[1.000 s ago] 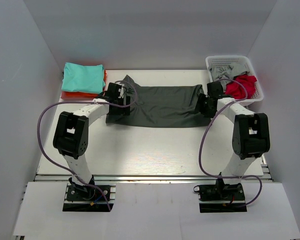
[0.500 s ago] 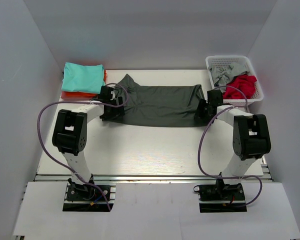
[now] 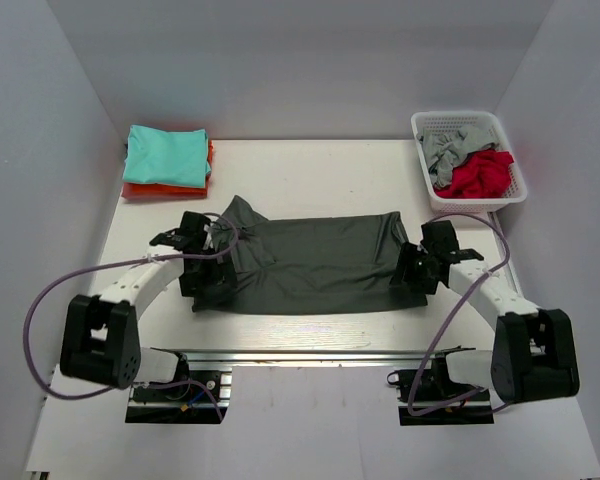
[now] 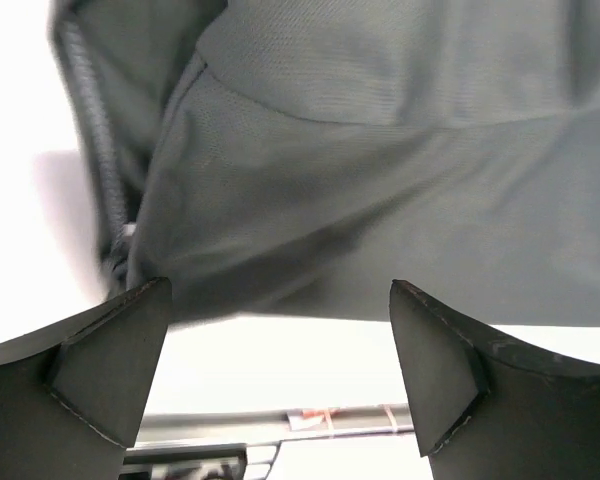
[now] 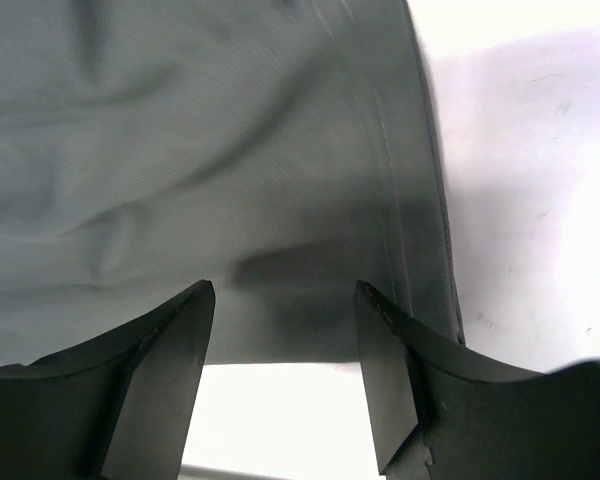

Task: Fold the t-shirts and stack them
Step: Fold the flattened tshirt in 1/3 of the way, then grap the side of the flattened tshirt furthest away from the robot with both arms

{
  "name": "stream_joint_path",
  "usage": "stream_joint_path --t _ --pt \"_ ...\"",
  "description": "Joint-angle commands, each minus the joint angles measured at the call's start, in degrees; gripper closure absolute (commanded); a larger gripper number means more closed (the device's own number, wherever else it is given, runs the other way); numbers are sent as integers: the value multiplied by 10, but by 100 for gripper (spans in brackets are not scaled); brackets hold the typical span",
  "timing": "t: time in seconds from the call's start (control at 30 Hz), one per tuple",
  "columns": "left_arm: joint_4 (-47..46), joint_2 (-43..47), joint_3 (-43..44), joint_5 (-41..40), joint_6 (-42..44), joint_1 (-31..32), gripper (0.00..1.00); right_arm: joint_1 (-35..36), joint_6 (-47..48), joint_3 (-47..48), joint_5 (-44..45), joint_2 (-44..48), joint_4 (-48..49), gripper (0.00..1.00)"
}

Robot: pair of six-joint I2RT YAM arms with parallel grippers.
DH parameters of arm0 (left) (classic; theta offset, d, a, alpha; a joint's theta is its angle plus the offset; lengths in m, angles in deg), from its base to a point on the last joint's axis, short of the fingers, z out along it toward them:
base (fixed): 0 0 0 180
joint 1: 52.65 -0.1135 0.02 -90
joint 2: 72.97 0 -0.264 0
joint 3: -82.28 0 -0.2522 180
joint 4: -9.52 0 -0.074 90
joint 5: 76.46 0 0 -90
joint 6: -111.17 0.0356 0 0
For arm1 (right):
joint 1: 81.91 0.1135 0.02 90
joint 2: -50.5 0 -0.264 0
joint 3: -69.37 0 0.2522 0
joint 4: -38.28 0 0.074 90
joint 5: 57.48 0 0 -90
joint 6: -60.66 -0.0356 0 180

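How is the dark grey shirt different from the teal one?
The dark grey t-shirt lies spread out wide; the teal t-shirt is folded small. The dark grey t-shirt rests on the bare table; the teal t-shirt sits on an orange t-shirt. Both are plain cloth.

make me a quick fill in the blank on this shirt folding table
The shirt spread between the left gripper and right gripper is dark ___. The folded shirt atop the orange shirt is ___. The red shirt and light grey shirt lie in the ___. Both grippers stand ___.
Missing: grey, teal, basket, open.
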Motion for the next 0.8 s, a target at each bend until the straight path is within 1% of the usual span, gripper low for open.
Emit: stream_joint_path --t 0.0,0.03,0.07,0.1,0.17,0.2,0.23,0.27,0.3,0.33,0.37,0.4,0.47,0.5,0.57,0.6,0.67,0.73,0.77 --pt "48 73 35 -26 -17 1 0 10 9 20 -17 56 -26 36" --pt "38 73 57 -32 -11 1 0 10 14 32 -9 59 -11 34" --pt "5 73 68 -39 -4 1 0 12 16 47 -8 60 -4 34" --pt "-8 58 80 -52 3 1 0 10 19 65 -3 51 18 34" --pt "-46 29 125 -58 11 1 0 10 13 95 5 29 29 33" --pt "-56 10 163 -58 16 -6 0 10 15 113 3 13 47 33" --pt "-69 -32 179 -66 24 -6 0 10 15 121 7 3 49 33" --pt "-101 -56 196 -66 33 -6 0 10 13 142 10 -17 55 33" --pt "-112 -82 215 -66 40 -6 0 9 10 178 17 -29 62 33" --pt "-121 -111 257 -56 62 -6 0 8 9 190 43 -63 60 33" --pt "-121 -173 312 -74 62 -6 0 7 8 224 53 -83 62 33" --pt "-121 -205 341 -86 62 -6 0 7 7 234 58 -83 62 33" --pt "-105 -267 403 -98 77 -6 0 8 18 255 70 -121 62 33" --pt "-105 -321 458 -111 85 -6 0 7 18 287 87 -131 60 33" --pt "-96 -369 529 -103 91 -6 0 7 23 311 100 -169 49 33" --pt "-96 -410 550 -103 103 -6 2 8 24 325 102 -186 49 33" --pt "-96 -450 614 -92 114 -6 9 7 29 346 100 -222 49 33" --pt "-72 -485 651 -87 114 -6 21 6 30 371 106 -241 42 33" --pt "-64 -514 679 -87 120 -6 26 7 31 386 113 -267 37 33"
